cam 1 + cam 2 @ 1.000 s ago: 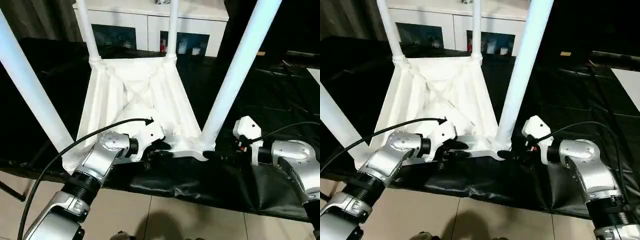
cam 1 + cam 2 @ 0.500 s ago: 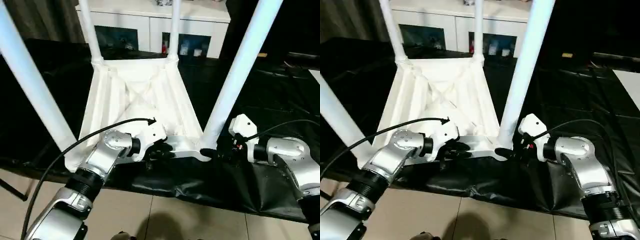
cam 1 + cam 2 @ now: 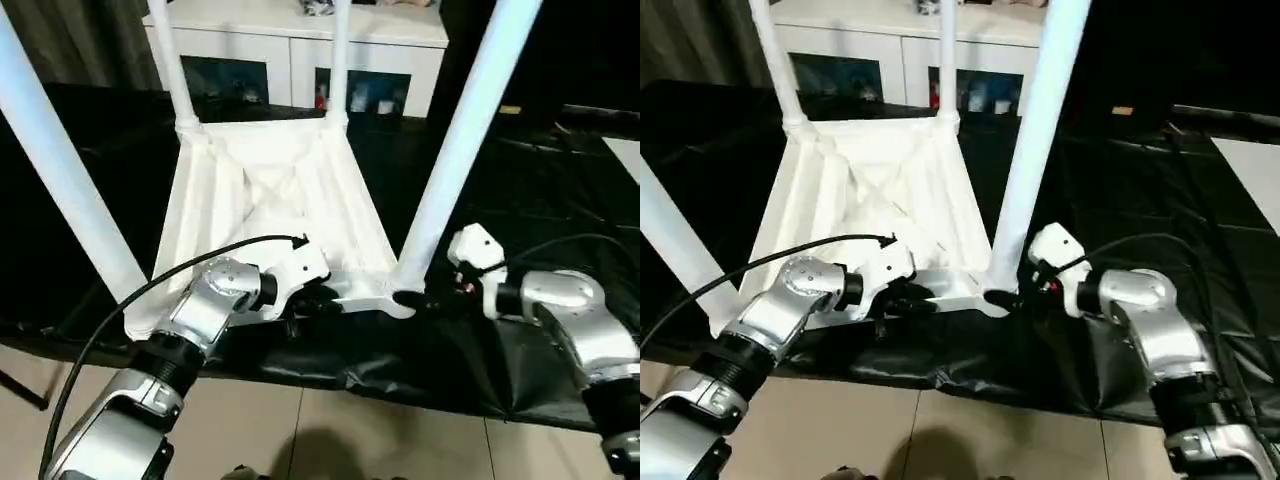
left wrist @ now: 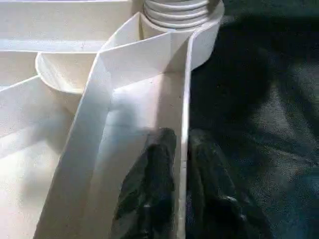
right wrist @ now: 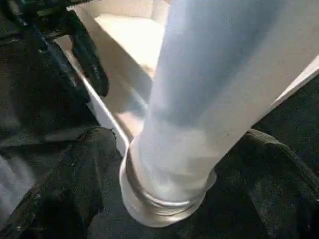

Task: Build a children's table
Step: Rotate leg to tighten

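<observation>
The children's table [image 3: 270, 190] lies upside down on the black-covered work table, its ribbed underside up and four white legs standing in the corner sockets. My left gripper [image 3: 318, 298] is shut on the near rim of the top; its black fingers [image 4: 154, 169] sit one on each side of the thin white wall. My right gripper [image 3: 418, 298] is open at the base of the near right leg [image 3: 455, 150], one finger [image 5: 79, 184] on each side of the socket [image 5: 164, 199]. The near left leg [image 3: 60, 170] rises at the left.
The black work table cover [image 3: 560, 180] ends just behind my forearms, with tiled floor [image 3: 350, 440] below. A white cabinet with glass doors [image 3: 380, 60] stands behind the table. A black cable [image 3: 150, 290] arcs over my left forearm.
My left gripper's fingers have drawn together on the near rim. My right gripper has edged in closer to the base of the near right leg.
</observation>
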Controlling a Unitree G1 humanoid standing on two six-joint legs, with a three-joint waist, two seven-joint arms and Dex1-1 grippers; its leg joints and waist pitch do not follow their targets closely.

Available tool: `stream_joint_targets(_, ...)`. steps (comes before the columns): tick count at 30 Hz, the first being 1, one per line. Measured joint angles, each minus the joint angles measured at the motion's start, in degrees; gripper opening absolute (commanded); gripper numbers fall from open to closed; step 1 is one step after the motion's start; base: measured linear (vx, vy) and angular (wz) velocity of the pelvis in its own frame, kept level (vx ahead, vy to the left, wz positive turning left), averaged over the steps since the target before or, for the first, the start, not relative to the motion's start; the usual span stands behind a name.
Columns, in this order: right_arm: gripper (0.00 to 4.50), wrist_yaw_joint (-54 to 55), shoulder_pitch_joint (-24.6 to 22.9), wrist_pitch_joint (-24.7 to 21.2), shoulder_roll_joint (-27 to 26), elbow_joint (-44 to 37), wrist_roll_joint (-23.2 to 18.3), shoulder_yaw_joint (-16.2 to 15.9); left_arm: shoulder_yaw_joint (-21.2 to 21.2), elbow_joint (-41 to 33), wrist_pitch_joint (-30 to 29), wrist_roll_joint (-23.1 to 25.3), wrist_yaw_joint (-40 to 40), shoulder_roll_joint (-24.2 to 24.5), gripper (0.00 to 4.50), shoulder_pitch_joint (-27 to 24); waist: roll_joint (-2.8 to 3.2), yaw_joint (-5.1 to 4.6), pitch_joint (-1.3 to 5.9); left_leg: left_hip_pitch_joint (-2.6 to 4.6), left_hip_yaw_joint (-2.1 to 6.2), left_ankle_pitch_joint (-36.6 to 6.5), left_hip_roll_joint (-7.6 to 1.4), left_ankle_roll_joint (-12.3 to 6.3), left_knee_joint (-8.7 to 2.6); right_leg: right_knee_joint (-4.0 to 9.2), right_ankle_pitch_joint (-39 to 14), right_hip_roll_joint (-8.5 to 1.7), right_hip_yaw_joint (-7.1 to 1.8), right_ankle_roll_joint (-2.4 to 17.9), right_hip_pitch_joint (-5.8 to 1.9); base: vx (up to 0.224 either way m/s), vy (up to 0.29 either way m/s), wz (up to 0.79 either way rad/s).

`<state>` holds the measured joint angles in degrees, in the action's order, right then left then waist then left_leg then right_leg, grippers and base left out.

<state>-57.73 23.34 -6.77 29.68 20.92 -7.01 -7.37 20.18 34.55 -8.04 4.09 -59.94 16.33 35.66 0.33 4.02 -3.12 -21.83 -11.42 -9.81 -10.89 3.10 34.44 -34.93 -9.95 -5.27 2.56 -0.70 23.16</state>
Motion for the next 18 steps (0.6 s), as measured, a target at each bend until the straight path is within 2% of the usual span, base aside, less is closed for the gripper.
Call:
stream_joint_targets(3,4.10,0.2,0.7,0.4,-0.5,1.9,0.7,-0.4,0.3,0.2,0.4,0.1,-0.9,0.3,0.19,0.0,0.05,-0.34,0.04,-0.01,0.00,0.0,0.01,0.00,0.00,0.00,0.0,-0.01,-0.01,0.0,-0.02,0.000,0.000,0.00)
stream_joint_targets(6,4.10,0.4,2.0,1.0,-1.2,2.9,0.9,-1.1,0.7,0.1,0.5,0.1,-1.7,0.5,0.07,0.0,0.06,-0.47,0.06,-0.01,0.00,0.0,0.01,0.00,0.00,-0.01,0.0,-0.01,0.00,0.0,-0.02,0.000,0.000,0.00)
stream_joint_targets(18,4.10,-0.9,3.3,2.7,-2.0,6.4,1.2,-2.1,1.1,-1.1,3.3,0.5,-2.4,1.3,0.07,-1.0,-0.01,-0.47,0.15,-0.01,0.00,0.0,0.01,0.01,-0.09,-0.02,0.0,-0.01,0.01,0.0,-0.02,0.000,0.000,0.00)
